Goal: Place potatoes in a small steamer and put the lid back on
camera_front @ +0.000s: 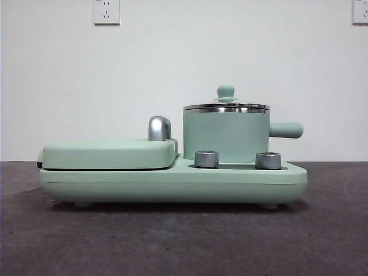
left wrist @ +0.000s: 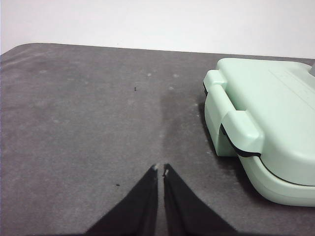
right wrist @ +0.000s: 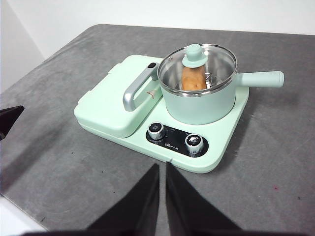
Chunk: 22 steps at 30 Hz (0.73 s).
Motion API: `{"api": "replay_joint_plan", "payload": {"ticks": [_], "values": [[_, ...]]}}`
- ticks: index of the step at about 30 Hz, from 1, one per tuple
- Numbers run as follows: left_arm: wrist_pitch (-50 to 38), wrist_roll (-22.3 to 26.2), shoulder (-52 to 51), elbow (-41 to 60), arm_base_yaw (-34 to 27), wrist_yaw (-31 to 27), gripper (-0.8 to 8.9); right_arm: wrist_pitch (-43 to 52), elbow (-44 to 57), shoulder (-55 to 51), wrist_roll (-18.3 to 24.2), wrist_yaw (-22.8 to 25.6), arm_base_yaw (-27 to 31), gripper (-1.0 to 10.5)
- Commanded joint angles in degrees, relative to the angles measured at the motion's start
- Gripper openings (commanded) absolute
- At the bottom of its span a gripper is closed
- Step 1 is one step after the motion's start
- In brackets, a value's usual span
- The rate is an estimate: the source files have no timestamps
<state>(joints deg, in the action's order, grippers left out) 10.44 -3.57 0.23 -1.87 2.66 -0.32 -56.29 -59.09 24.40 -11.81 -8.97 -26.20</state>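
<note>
We see 1 potato point(right wrist: 193, 78) inside the small steamer point(right wrist: 198, 102), glass lid point(right wrist: 197, 60) seated on its rim. Left gripper point(left wrist: 160, 169) and right gripper point(right wrist: 162, 167): both narrowed to a slit, holding nothing, clear of the appliance.

Clear glass lid point(right wrist: 199, 61) with shiny steel rim, matt mint steamer point(camera_front: 226, 137), smooth-skinned potato point(right wrist: 193, 79)
</note>
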Motion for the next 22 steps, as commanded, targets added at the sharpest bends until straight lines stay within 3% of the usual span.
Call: {"api": "replay_joint_plan", "payload": {"ticks": [1,4,7,14,16,22], "values": [[0.3,1.0,0.0,1.1,-0.1,-0.2,0.19,0.7,-0.5,0.2,0.2,0.0,-0.2,0.2],[0.3,1.0,0.0,1.1,-0.1,-0.2,0.19,3.3,1.0,0.1,0.6,1.6,0.9,0.2],[0.3,1.0,0.0,1.1,-0.1,-0.2,0.19,14.5,7.6,-0.9,0.9,1.5,4.3,0.2],[0.3,1.0,0.0,1.1,-0.1,-0.2,0.19,60.6,37.0,-8.1,0.9,2.0,15.2,0.2],[0.3,1.0,0.0,1.1,-0.1,-0.2,0.19,65.6,43.4,-10.1,0.9,3.5,18.4,0.2],[0.3,1.0,0.0,1.1,-0.1,-0.2,0.19,65.9,53.0,-14.2,0.9,5.7,25.4,0.2]]}}
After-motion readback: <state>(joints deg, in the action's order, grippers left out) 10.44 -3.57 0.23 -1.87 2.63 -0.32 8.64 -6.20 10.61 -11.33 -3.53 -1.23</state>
